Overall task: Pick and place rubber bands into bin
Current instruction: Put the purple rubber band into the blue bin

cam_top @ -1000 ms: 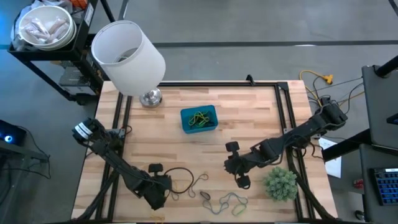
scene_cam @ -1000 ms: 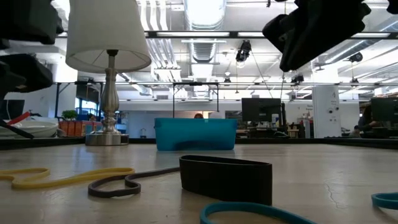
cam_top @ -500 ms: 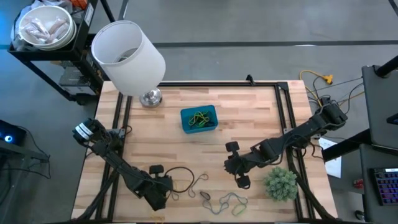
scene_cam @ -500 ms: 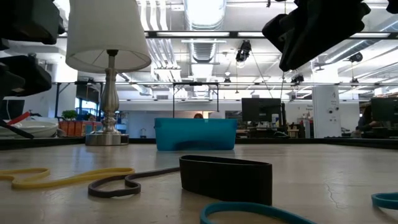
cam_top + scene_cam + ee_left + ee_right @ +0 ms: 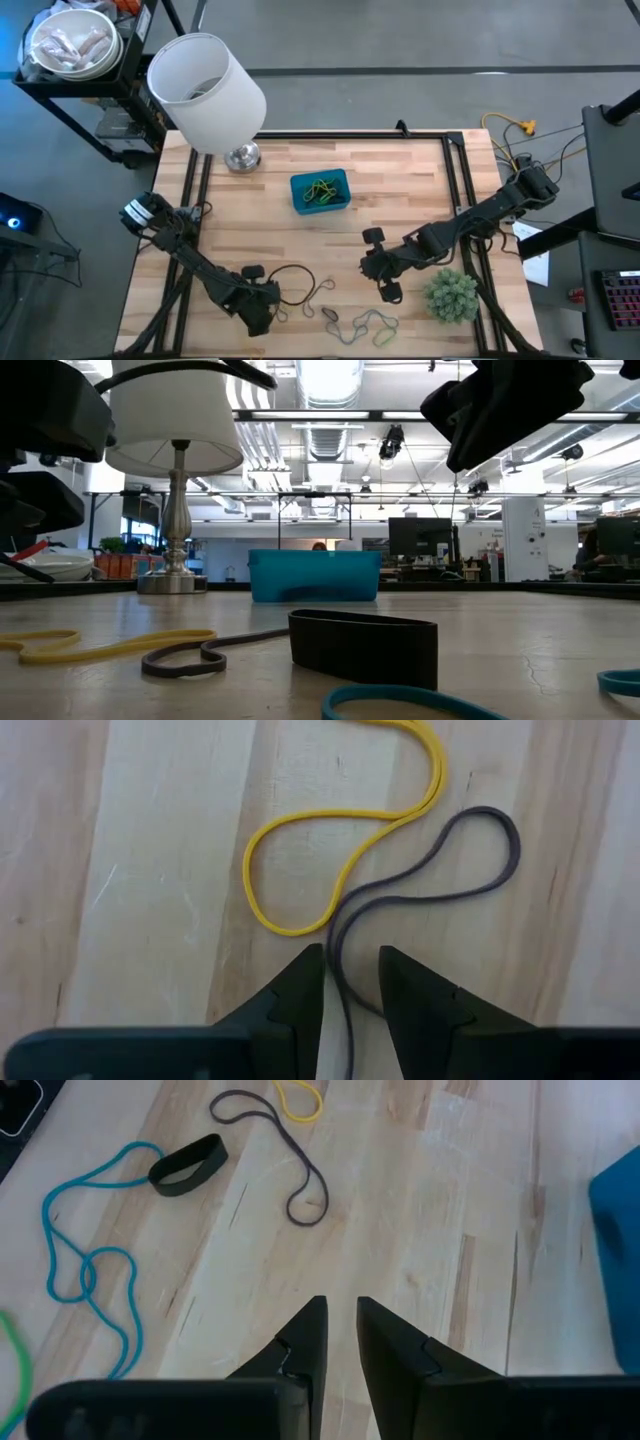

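The blue bin [image 5: 320,190] stands mid-table with green and yellow rubber bands inside. More bands lie flat near the table's near edge: a yellow one [image 5: 340,820], a dark grey one [image 5: 430,880], a wide black one [image 5: 187,1162] and a blue one [image 5: 90,1270]. My left gripper [image 5: 350,960] is down at the table top, open by a small gap, and the grey band's strand shows between its fingers below. My right gripper [image 5: 340,1310] waits raised right of centre [image 5: 372,265] with its fingers close together, holding nothing.
A white lamp [image 5: 205,90] stands at the far left corner. A bushy green plant ball [image 5: 452,295] sits near the right edge beside my right arm. Bare wood lies between the bin and the loose bands.
My left gripper has moved a little down toward the table, closer over the grey and yellow bands. The bands and the bin have stayed where they were.
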Robot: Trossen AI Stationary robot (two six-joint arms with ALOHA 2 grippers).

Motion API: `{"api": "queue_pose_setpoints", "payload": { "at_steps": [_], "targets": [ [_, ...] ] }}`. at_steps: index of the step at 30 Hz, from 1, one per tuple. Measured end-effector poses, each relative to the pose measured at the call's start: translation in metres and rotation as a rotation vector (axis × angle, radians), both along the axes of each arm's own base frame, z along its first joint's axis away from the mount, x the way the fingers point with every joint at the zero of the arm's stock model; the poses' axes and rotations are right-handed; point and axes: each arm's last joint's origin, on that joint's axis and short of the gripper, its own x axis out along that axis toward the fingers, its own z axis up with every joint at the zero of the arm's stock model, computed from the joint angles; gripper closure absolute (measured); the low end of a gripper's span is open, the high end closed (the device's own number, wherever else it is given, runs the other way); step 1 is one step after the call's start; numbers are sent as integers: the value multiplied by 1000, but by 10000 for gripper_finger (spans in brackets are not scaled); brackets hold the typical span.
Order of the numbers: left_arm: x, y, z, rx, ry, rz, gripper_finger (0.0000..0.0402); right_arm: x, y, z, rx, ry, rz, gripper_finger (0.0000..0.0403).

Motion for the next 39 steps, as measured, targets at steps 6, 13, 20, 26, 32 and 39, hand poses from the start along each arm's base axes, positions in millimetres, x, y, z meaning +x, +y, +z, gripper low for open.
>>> {"api": "queue_pose_setpoints", "payload": {
  "at_steps": [6, 13, 20, 26, 32, 39],
  "targets": [
    [0, 2, 0, -5, 16, -2, 325, 0, 0, 0, 1, -2, 0, 351],
    [-3, 5, 1, 29, 48, -26, 385, 0, 0, 0, 1, -3, 0, 351],
    [-4, 5, 0, 47, 56, -80, 400, 0, 0, 0, 1, -2, 1, 351],
    [-2, 3, 8, 61, 44, -133, 401, 0, 0, 0, 1, -3, 1, 351],
    [-5, 5, 20, 114, 98, -134, 401, 0, 0, 0, 1, -2, 1, 351],
    [-13, 12, 29, 235, 205, -65, 402, 0, 0, 0, -1, -3, 3, 351]
  ]
}}
